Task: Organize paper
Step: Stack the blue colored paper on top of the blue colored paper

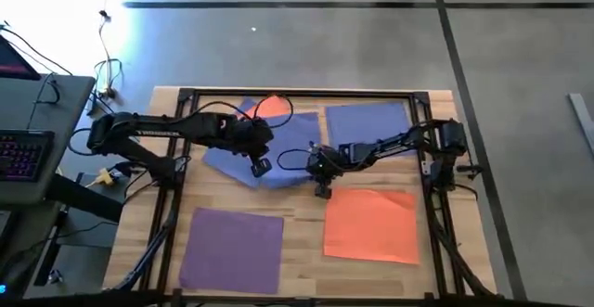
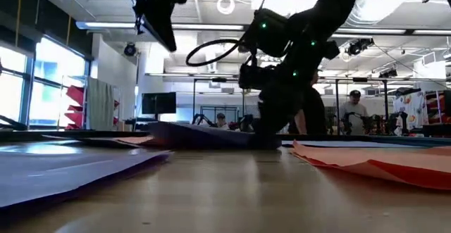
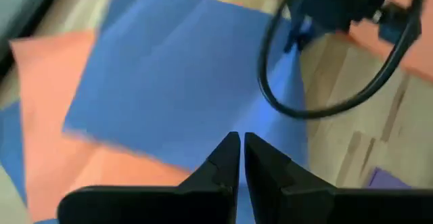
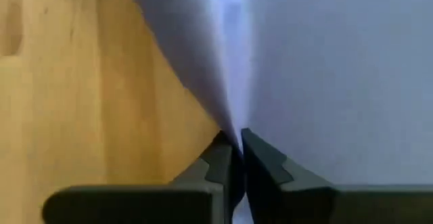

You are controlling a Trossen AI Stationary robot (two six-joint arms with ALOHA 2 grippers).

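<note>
A: In the high view, where are the sheets lying?

B: A flat purple paper square (image 1: pixel 232 247) is lying at the near left of the wooden surface (image 1: pixel 302 228), a matte orange paper square (image 1: pixel 373 223) at the near right, and a blue square sheet (image 1: pixel 367 121) at the far right. A tilted blue sheet (image 1: pixel 269 154) is covering another orange sheet (image 1: pixel 271 106) in the middle; I think this is the beginning of a pile.

A: And the low view?

B: It is showing the right gripper (image 2: pixel 266 138) down at the surface, while the left gripper (image 2: pixel 156 11) is hanging high above.

A: The left wrist view?

B: The left gripper's fingers (image 3: pixel 226 160) are together and holding nothing, above the blue sheet.

A: The right wrist view?

B: Only here it is visible that the right gripper's fingers (image 4: pixel 218 163) are pinching the lifted edge of the blue sheet, probably to drag it.
</note>
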